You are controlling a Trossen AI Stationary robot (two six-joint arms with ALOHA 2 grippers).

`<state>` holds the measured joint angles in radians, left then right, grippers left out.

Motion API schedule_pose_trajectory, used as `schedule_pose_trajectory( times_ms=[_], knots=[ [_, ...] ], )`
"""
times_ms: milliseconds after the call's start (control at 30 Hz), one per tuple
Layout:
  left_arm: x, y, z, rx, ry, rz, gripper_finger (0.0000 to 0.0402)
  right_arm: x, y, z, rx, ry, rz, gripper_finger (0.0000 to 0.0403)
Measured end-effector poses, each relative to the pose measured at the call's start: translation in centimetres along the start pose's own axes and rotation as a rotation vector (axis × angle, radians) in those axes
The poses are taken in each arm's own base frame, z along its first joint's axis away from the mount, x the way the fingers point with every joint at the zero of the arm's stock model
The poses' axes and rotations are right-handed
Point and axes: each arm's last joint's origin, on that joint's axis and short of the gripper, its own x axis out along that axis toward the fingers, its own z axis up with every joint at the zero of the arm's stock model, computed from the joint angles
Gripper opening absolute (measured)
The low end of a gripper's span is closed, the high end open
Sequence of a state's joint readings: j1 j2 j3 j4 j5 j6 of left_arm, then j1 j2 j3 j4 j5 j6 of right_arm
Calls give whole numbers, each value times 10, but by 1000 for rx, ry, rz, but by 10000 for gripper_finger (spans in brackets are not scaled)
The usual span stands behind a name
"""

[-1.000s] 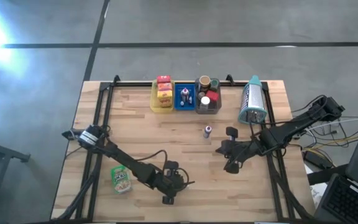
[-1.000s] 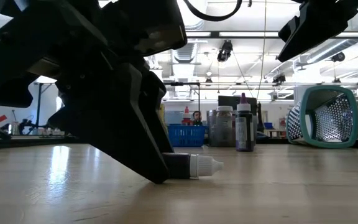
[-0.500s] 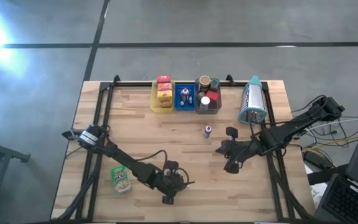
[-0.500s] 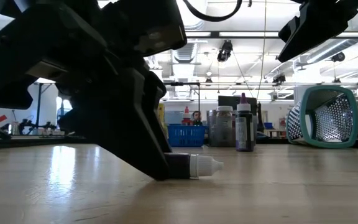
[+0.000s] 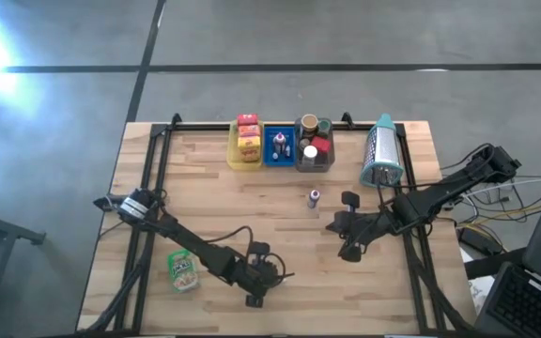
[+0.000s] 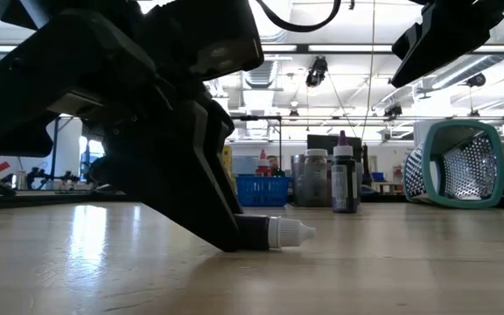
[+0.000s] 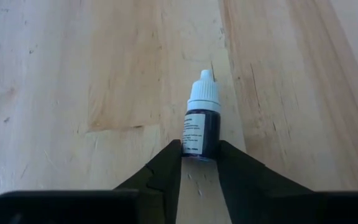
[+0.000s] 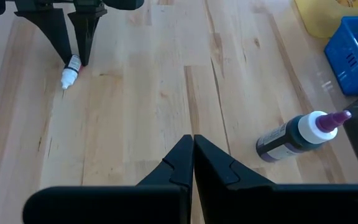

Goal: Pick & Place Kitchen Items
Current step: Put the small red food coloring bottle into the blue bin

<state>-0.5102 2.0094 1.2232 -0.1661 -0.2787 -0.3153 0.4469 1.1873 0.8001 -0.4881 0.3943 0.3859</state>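
Observation:
A small dark dropper vial with a white cap [image 7: 201,124] lies on its side on the wood near the table's near edge, also seen in the low view [image 6: 274,233] and the right wrist view [image 8: 71,67]. My left gripper [image 5: 256,296] is down on the table, shut on the vial. My right gripper [image 8: 192,140] is shut on nothing and hovers above the table's right middle [image 5: 346,250]. A dark bottle with a purple cap [image 5: 314,197] stands on its base mid-table. A green pouch [image 5: 183,270] lies flat at near left. My left gripper pinches the vial's bottom end [image 7: 199,149] between its two fingertips [image 7: 174,155]. The fingers slant down from above and lie along the vial, whose white cap [image 7: 203,94] points away from them. The vial lies on its side on the table.
Along the far edge stand a yellow tray [image 5: 234,150] with red and yellow boxes, a blue tray [image 5: 269,155] with vials and a grey tray [image 5: 301,161] with jars. A teal grater [image 5: 381,155] lies at far right. Bare wood lies between the arms.
In the low view my left gripper has stayed in place and closed its fingers further. The vial has stayed where it lay. My right arm has kept still.

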Motion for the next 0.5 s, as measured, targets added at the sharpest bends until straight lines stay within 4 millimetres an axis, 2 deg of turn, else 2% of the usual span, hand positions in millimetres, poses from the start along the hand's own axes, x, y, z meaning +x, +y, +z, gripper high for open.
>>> schedule_pose_trajectory(
  times_ms=[267,400,500],
  knots=[
    [-10,3,7,-6,-38,-18,95,0,0,0,0,0,0,8],
    [-18,10,18,-26,-109,-25,93,0,0,0,0,-1,1,8],
    [-17,19,18,-48,-180,-34,93,0,0,0,0,-2,2,8]
  ],
)
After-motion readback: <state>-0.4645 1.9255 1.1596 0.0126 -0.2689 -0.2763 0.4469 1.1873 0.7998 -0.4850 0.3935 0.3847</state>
